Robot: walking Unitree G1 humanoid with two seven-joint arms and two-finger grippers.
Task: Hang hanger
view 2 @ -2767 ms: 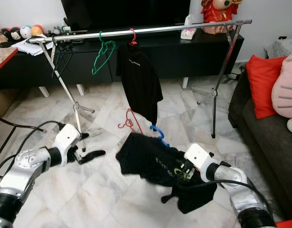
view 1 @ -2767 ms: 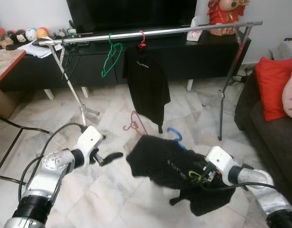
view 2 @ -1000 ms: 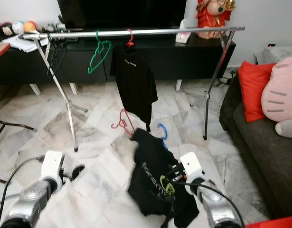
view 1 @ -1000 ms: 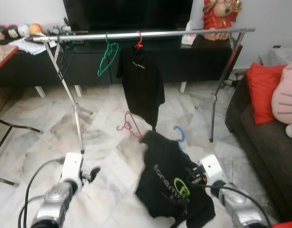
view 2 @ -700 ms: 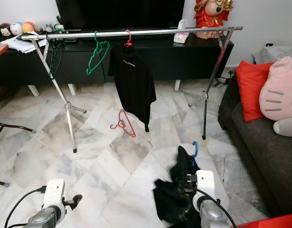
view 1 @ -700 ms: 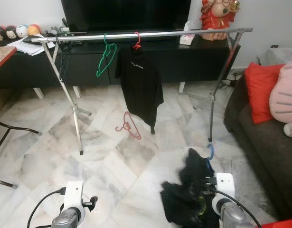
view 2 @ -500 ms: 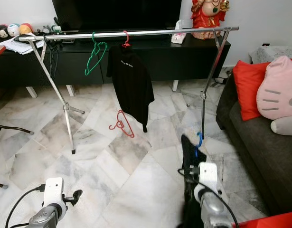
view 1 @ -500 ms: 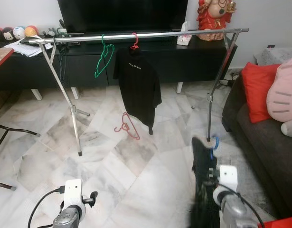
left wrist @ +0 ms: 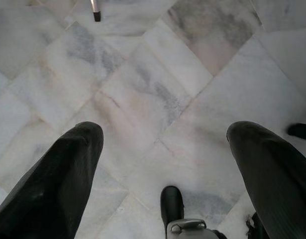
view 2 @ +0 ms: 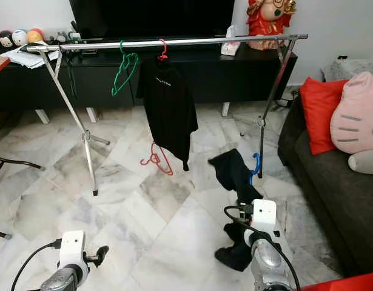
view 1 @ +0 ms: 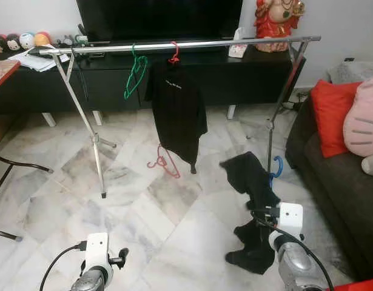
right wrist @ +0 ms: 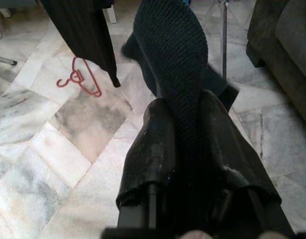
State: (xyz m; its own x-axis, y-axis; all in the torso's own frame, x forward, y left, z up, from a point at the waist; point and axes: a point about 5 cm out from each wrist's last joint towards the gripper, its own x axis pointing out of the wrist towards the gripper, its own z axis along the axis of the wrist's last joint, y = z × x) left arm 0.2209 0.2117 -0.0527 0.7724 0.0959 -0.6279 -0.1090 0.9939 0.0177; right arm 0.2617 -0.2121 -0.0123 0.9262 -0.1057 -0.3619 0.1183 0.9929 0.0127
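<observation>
Left gripper (left wrist: 162, 164): the fingers stand wide apart over bare marble floor (view 1: 65, 206), holding nothing. The arm has dropped low and idle compared with a few seconds ago, when it reached forward at mid-height.

Clothes rail (view 1: 186, 44): it spans the room ahead of the TV cabinet (view 1: 113, 79). An empty green hanger (view 1: 135, 74) hangs toward its left part; just beside it a red hanger (view 1: 174, 53) carries a black T-shirt (view 1: 179, 109). A second red hanger (view 1: 164, 163) lies on the floor below that shirt. The right part of the rail is free.

Right gripper (right wrist: 185, 144): the fingers are clamped together on the black garment (view 1: 250, 182), which is draped on the blue hanger (view 1: 276, 167). The blue hook shows just beside the rail's right leg (view 1: 270, 142).

Change: half a second ago the garment hung as a narrow vertical bundle directly over the gripper; it now swings out toward the rail, its upper part higher and spread, its tail trailing near the floor. The whole view has also shifted, so the camera has moved.

Assessment: the hanger is lifted and in transit, well below the rail. Hanging is not yet done; the hook still needs raising above the bar at its free right section.
</observation>
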